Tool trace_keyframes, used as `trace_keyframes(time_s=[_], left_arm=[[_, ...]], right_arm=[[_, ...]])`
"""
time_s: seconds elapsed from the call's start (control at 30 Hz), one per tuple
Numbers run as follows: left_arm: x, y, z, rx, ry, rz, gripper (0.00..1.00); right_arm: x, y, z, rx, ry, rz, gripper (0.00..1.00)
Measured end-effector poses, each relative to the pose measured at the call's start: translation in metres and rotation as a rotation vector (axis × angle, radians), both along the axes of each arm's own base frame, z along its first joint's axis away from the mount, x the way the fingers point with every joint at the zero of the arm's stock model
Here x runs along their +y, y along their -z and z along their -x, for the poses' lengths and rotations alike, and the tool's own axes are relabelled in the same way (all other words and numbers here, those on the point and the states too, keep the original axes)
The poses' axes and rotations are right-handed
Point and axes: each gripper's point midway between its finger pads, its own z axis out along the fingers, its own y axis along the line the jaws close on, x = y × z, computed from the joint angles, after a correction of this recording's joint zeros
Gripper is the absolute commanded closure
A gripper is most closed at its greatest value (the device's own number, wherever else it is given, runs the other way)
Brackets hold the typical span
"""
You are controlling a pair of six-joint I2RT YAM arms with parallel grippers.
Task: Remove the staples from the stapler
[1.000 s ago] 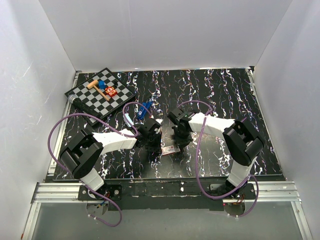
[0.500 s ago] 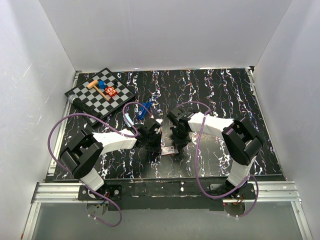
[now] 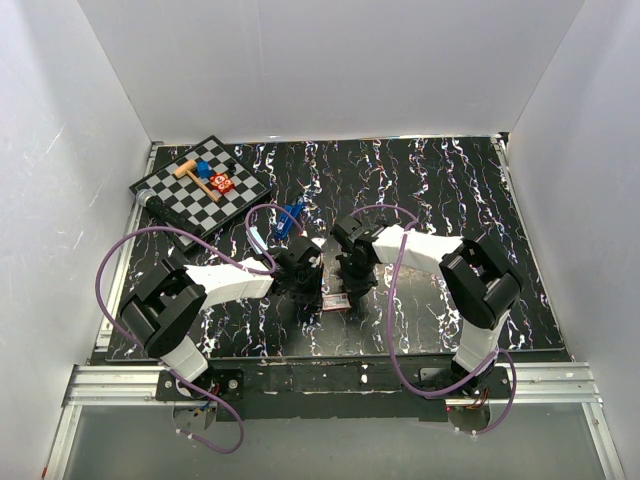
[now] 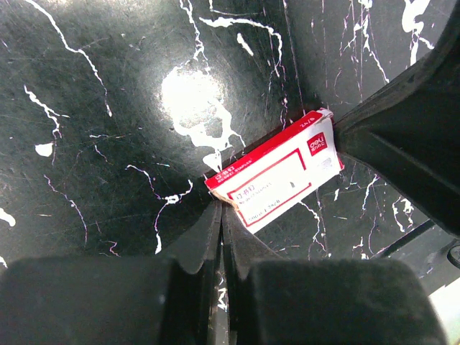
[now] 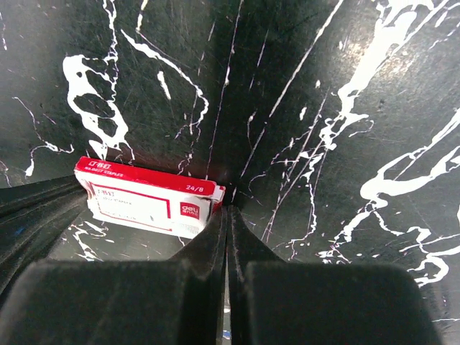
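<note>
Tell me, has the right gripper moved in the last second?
Yes. In the top view the right gripper has shifted slightly left, closer to the left gripper, while the checkered board at the table's far left stays where it was.

This was a robot test cell in a lab, not a lived-in room. Plain white panels (image 3: 330, 70) boxed in the counter (image 3: 450, 190) along its far, left and right edges. The counter was a black sheet veined with white. A bare aluminium rail (image 3: 560, 385) ran along its near edge, where the left arm (image 3: 225, 280) and the right arm (image 3: 440, 250) were bolted side by side. Loose purple cable (image 3: 112, 262) looped from each arm down to the rail. A checkered board (image 3: 190, 200) sat at the far left corner.
</note>
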Motion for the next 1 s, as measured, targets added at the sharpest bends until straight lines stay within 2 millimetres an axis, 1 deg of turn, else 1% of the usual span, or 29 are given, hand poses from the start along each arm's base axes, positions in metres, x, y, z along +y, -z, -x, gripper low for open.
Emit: trace_keyframes(time_s=[0.23,0.4,0.53,0.57,0.63,0.7,0.73,0.77,0.8,0.87,1.0], left_arm=[[0.0,0.0,0.0,0.001,0.0,0.0,1.0],[0.001,-0.002,0.0,-0.006,0.004,-0.001,1.0],[0.004,-0.011,-0.001,-0.029,0.004,-0.003,1.0],[0.005,-0.014,-0.002,-0.036,0.004,-0.003,1.0],[0.006,-0.021,-0.004,-0.057,0.0,-0.002,0.99],[0.007,-0.029,-0.007,-0.079,-0.007,0.002,0.9],[0.008,-0.034,-0.008,-0.092,-0.009,0.005,0.86],[0.009,-0.039,-0.009,-0.106,-0.013,0.009,0.81],[0.01,-0.045,-0.01,-0.12,-0.018,0.017,0.77],[0.013,-0.058,-0.012,-0.154,-0.033,0.028,0.67],[0.021,-0.095,-0.015,-0.238,-0.07,0.078,0.54]], right_arm=[[0.005,0.0,-0.002,0.001,-0.001,-0.001,0.99],[0.004,-0.002,-0.005,-0.017,0.0,0.008,0.99],[-0.002,-0.005,-0.011,-0.057,0.006,0.044,0.83],[-0.004,-0.007,-0.013,-0.07,0.009,0.054,0.77],[-0.009,-0.015,-0.016,-0.102,0.014,0.065,0.6],[-0.012,-0.024,-0.019,-0.133,0.021,0.064,0.4],[-0.012,-0.028,-0.02,-0.149,0.025,0.06,0.31],[-0.013,-0.033,-0.022,-0.164,0.025,0.055,0.29],[-0.013,-0.036,-0.022,-0.173,0.03,0.05,0.21],[-0.012,-0.044,-0.023,-0.191,0.03,0.033,0.18],[-0.009,-0.051,-0.02,-0.205,0.017,0.017,0.13]])
